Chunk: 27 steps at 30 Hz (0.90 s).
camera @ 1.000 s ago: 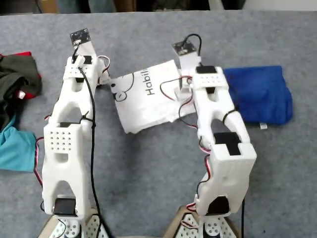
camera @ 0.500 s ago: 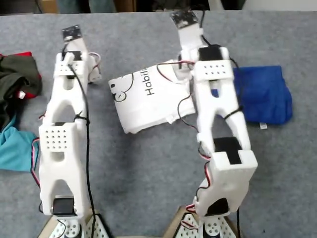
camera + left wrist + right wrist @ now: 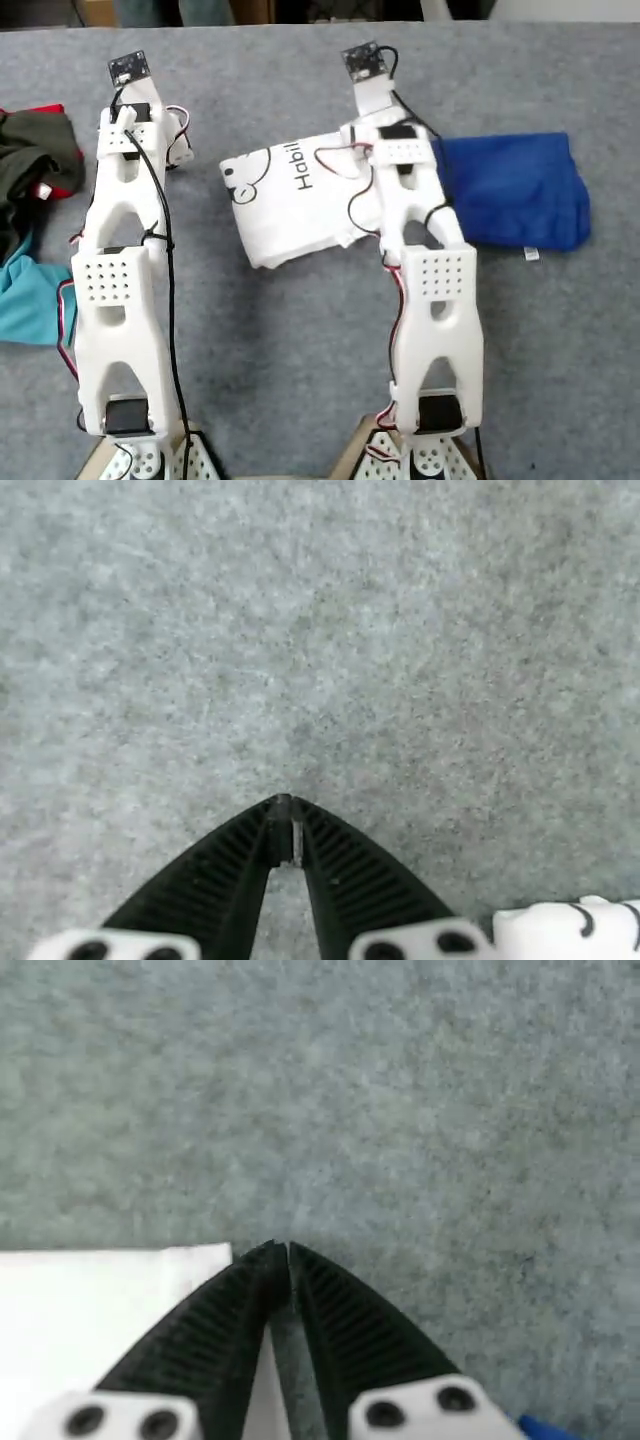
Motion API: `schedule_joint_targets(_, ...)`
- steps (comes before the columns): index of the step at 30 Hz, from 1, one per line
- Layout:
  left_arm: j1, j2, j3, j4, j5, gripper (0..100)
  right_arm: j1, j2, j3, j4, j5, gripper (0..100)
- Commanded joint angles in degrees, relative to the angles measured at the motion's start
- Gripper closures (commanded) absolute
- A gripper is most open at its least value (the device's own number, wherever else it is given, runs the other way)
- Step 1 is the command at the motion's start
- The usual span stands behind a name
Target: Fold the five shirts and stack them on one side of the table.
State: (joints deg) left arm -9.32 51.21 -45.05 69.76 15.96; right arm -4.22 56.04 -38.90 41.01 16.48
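Note:
A folded white shirt (image 3: 290, 205) with black print lies mid-table, and a folded blue shirt (image 3: 520, 190) lies to its right. My left gripper (image 3: 135, 95) hangs left of the white shirt. In the left wrist view the left gripper (image 3: 285, 825) is shut and empty over bare carpet, with a corner of the white shirt (image 3: 585, 925) beside it. My right gripper (image 3: 368, 88) is at the white shirt's far right corner. In the right wrist view the right gripper (image 3: 278, 1255) is shut, its tips at the edge of the white shirt (image 3: 100, 1300), holding nothing.
Unfolded shirts are piled at the table's left edge: a dark green and red one (image 3: 35, 150) and a teal one (image 3: 25, 300). Grey carpet (image 3: 300, 330) covers the table. A sliver of the blue shirt (image 3: 540, 1426) shows beside the right gripper.
Both arms have drawn off the white shirt: the left gripper moved left and farther away from its corner, and the right gripper moved from the shirt's right part to its far edge.

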Motion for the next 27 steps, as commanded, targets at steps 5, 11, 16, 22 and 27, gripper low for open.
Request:
schedule_joint_targets(5, -0.4, -0.8, -2.9, 0.4, -0.6, 97, 0.9, -0.6, -27.7, 23.8, -0.4, 98.4)
schedule_joint_targets(11, -0.3, -0.8, -3.0, 0.4, -0.6, 97, -0.2, -0.7, -49.5, 46.9, -0.4, 98.4)
schedule_joint_targets(16, -0.2, -0.8, -3.0, 0.4, -0.6, 97, -0.8, -2.2, -55.3, 60.4, -1.4, 98.3)
schedule_joint_targets(22, -0.3, -1.2, -3.0, 0.6, -1.1, 97, 1.0, -17.3, -32.9, 60.5, -10.9, 98.3)
schedule_joint_targets(27, -0.3, -1.4, -10.4, 7.1, -5.8, 97, -1.4, -36.6, -3.4, 59.9, -16.8, 98.2)
